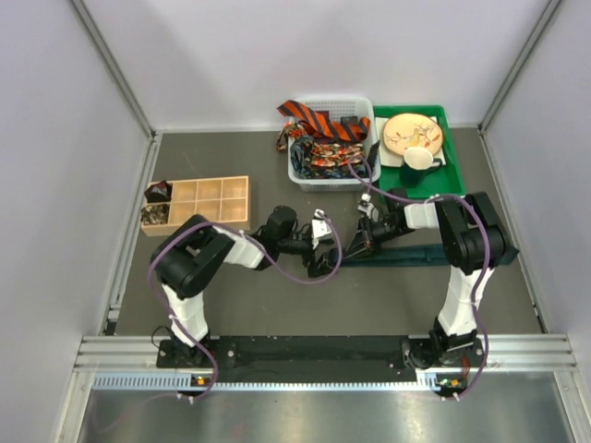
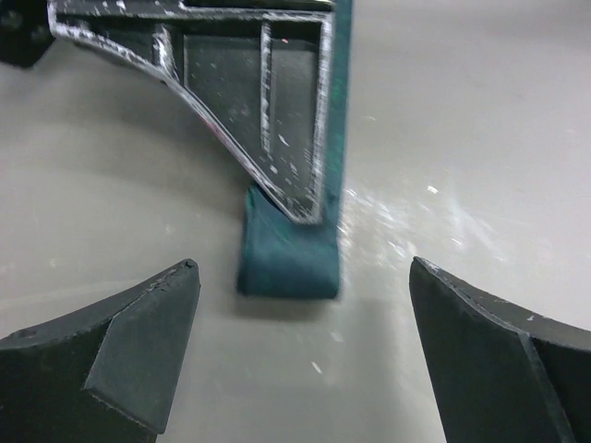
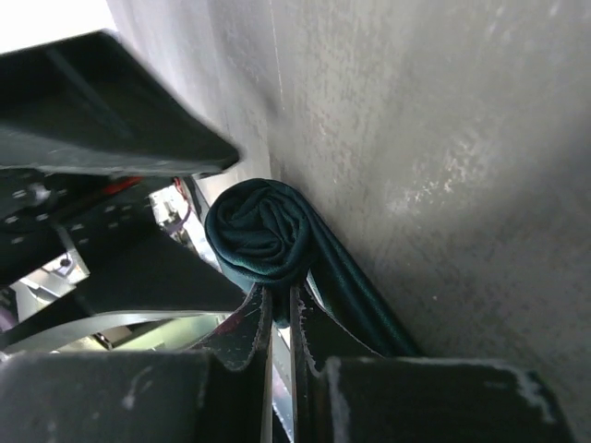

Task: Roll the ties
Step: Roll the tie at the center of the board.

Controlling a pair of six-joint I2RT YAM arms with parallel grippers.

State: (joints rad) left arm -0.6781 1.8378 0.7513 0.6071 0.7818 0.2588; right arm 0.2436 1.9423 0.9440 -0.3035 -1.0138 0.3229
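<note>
My left arm (image 1: 199,263) rises from its base, folds at the elbow and lies low across the worktop (image 1: 277,309) toward the middle. The wrist is turned so that the left pincer (image 2: 303,277) faces the end of the teal tie (image 2: 288,263). Its jaws stand wide apart. The fingers (image 2: 138,351) sit one on each side of that end and touch nothing.

My right arm (image 1: 471,235) comes up on the other side, bends at the elbow and reaches left and down. The two wrists meet near the centre of the worktop. The right pincer (image 3: 282,305) is closed tight on the teal tie, with the fabric nipped between the fingertips just below a small spiral roll. The roll lies on its side against the worktop. From it the unrolled length runs flat toward my right, beside my right forearm.

The other ties (image 1: 319,138) lie heaped in a white basket (image 1: 319,185) at the far side, an orange-and-black striped one draped over its rim. A green tray (image 1: 454,166) sits just beside the basket, and a wooden compartment box (image 1: 222,208) sits at the far left.
</note>
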